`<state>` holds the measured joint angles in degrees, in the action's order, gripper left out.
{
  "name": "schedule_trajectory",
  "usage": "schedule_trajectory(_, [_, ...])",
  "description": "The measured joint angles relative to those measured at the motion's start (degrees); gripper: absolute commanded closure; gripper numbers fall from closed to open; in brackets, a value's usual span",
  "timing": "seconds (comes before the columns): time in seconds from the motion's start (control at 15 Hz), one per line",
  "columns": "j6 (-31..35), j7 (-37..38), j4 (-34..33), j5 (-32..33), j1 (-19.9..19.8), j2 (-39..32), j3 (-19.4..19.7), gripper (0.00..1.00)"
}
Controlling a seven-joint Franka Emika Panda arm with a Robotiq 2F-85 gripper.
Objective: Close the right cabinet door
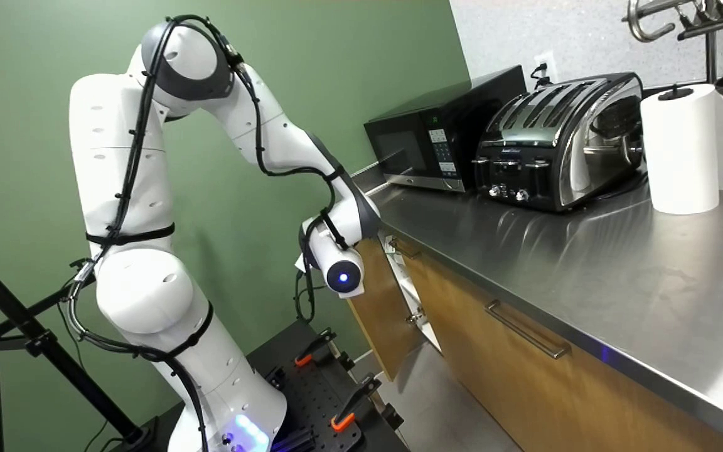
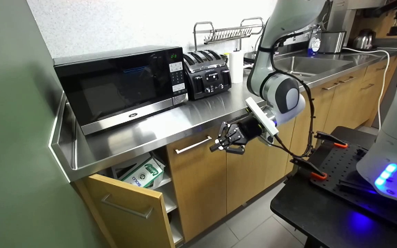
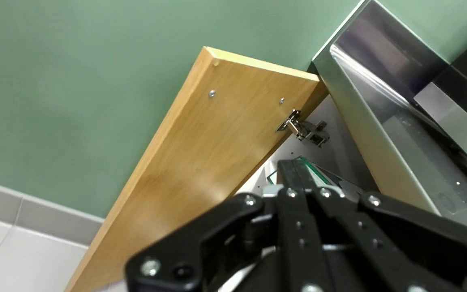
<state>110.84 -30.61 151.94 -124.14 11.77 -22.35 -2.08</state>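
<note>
Cabinet door (image 2: 133, 225): standing open at the left end of the counter (image 2: 171, 125), beside the green wall (image 2: 12, 137).
Free edge (image 3: 145, 162): apart from the neighbouring cabinet front (image 2: 196, 182), open gap between.
Outer face (image 2: 138, 230): flat light-brown wood, paler top edge (image 3: 258, 65), bar handle (image 2: 126, 209).
Gripper (image 2: 215, 147): right of the door, apart from it; fingers (image 3: 292, 174) narrow, tips together.

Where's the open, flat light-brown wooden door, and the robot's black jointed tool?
Flat light-brown wooden door (image 2: 133, 224): in an exterior view, outer face.
Black jointed tool (image 2: 215, 146): in an exterior view, between its fingertips.
</note>
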Motion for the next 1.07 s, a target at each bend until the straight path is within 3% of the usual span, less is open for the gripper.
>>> schedule_trajectory(0.27, [13.6, -3.2, 5.51, -3.19, 2.3, 11.89, -1.54, 1.0])
schedule_trajectory(0.6, [30.9, -2.65, 6.62, -6.91, 3.32, 25.38, -7.68, 1.0])
schedule_trajectory(1.07, [44.44, 1.59, 6.87, -8.11, 3.36, 35.64, -15.95, 1.0])
